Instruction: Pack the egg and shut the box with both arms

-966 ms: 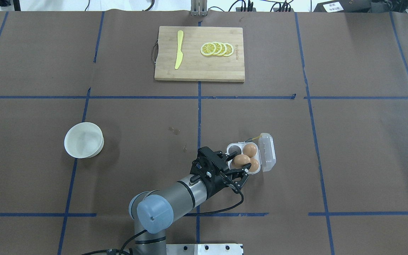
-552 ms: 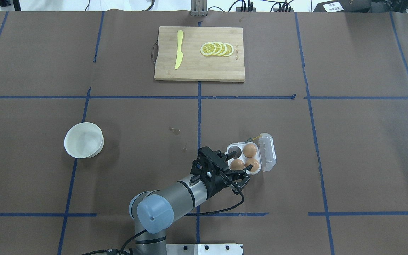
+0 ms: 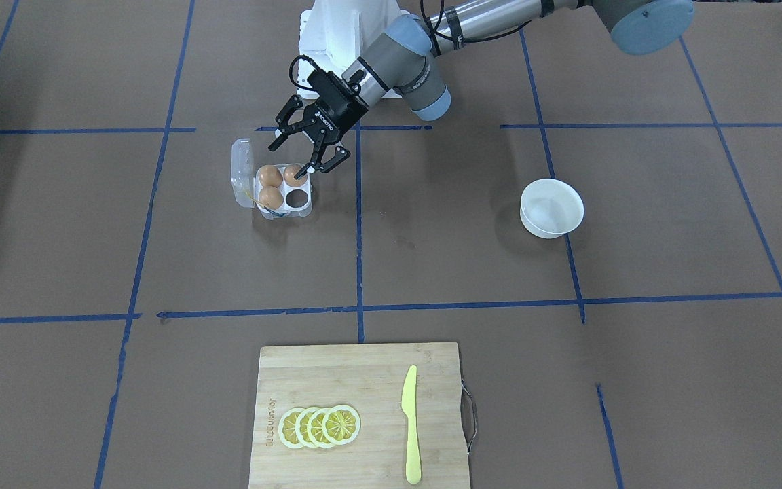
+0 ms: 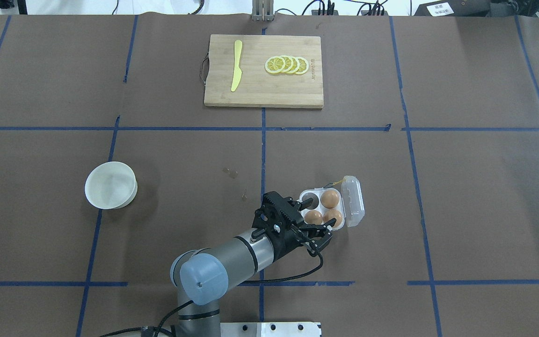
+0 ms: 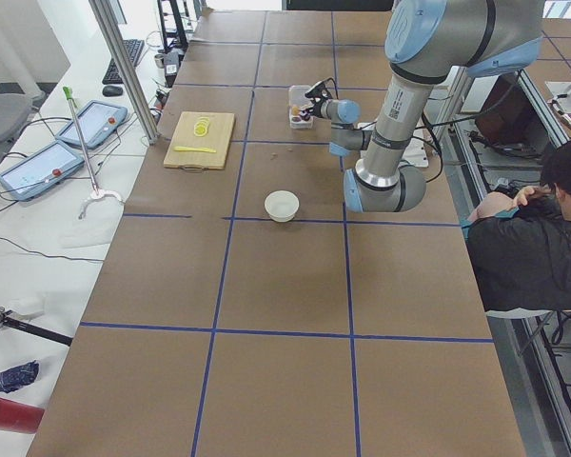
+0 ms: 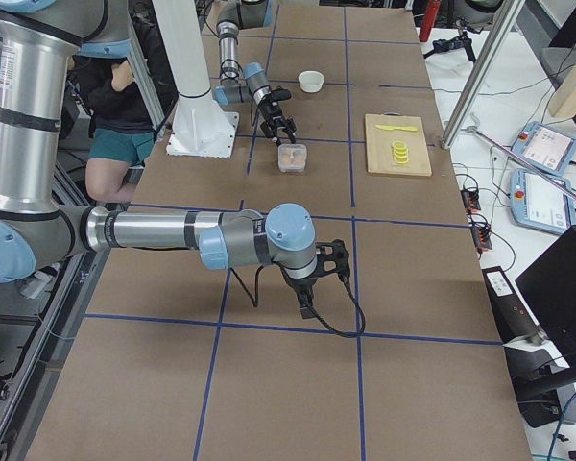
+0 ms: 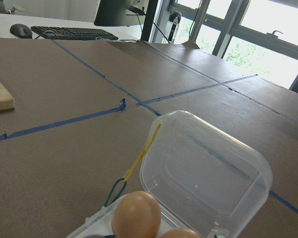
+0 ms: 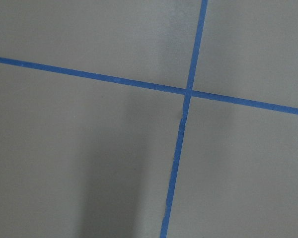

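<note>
The clear box (image 4: pixel 350 202) stands open, its lid tilted up on the right side. Three orange-brown eggs lie in its cells: one at the near left (image 4: pixel 314 216), one at the near right (image 4: pixel 334 217), one at the far right (image 4: pixel 330 198). The far left cell (image 4: pixel 310 199) is empty. My left gripper (image 4: pixel 317 221) is open, its fingers on either side of the near-left egg, holding nothing. It also shows in the front view (image 3: pixel 301 157). The left wrist view shows the lid (image 7: pixel 203 173), a yellow string (image 7: pixel 144 148) and two eggs (image 7: pixel 136 215). My right gripper (image 6: pixel 312 283) hangs over bare table far from the box; it is open and empty.
A white bowl (image 4: pixel 110 185) sits to the left. A wooden cutting board (image 4: pixel 264 89) at the far middle carries a yellow knife (image 4: pixel 236 65) and lemon slices (image 4: pixel 287 65). A white pedestal (image 3: pixel 347 27) stands at the robot's base. A person (image 5: pixel 528 238) sits beside the table.
The egg held between my left fingers went down into the near-left cell. The gripper let it go and rose slightly.
</note>
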Controlling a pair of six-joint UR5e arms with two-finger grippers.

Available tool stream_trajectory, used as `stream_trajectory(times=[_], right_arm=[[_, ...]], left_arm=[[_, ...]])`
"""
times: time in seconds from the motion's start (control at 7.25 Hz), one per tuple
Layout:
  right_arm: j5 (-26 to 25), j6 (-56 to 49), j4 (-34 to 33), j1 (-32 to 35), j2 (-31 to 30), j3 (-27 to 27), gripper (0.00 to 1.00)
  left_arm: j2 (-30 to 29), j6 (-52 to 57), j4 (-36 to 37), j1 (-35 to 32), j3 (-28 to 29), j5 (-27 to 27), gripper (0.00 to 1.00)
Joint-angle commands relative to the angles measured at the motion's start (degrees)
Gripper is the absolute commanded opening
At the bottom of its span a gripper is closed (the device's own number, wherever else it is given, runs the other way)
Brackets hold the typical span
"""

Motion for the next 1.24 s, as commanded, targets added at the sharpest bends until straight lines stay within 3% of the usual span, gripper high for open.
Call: stream_trajectory(times=[0.0,0.14,0.41,0.69,1.1], right_arm=[[0.0,0.1,0.0,0.0,0.0,0.0,1.00],[0.0,0.1,0.0,0.0,0.0,0.0,1.00],[0.1,0.1,0.1,0.0,-0.1,0.0,1.00],[0.1,0.1,0.1,0.0,0.0,0.0,1.00],[0.2,0.1,0.1,0.0,-0.1,0.1,1.00]], left_arm=[[0.7,-0.4,2.3,-2.6,-4.0,-5.3,0.93],[0.9,-0.9,5.2,-3.2,-6.8,-6.6,0.99],[4.4,-4.5,11.4,-6.0,-13.7,-12.4,0.99],[8.2,-8.2,22.3,-9.3,-21.5,-16.6,0.99],[13.1,-7.4,46.1,-23.1,-32.1,-32.4,0.99]])
